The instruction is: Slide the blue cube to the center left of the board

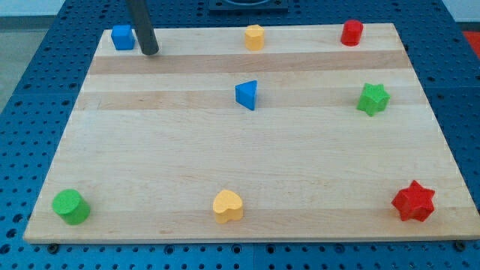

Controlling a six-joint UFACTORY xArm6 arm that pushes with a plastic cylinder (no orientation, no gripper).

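Observation:
The blue cube (pixel 122 37) sits at the board's top left corner. My tip (pixel 150 52) rests on the board just to the right of the cube and slightly below it, a small gap apart. The dark rod rises from the tip to the view's top edge. A blue triangular block (pixel 247 95) lies near the board's upper middle.
The wooden board (pixel 150 165) lies on a blue pegboard table. A yellow block (pixel 255 37) and a red cylinder (pixel 352 32) sit along the top. A green star (pixel 373 98) is at right. A green cylinder (pixel 70 206), yellow heart (pixel 228 205) and red star (pixel 413 201) line the bottom.

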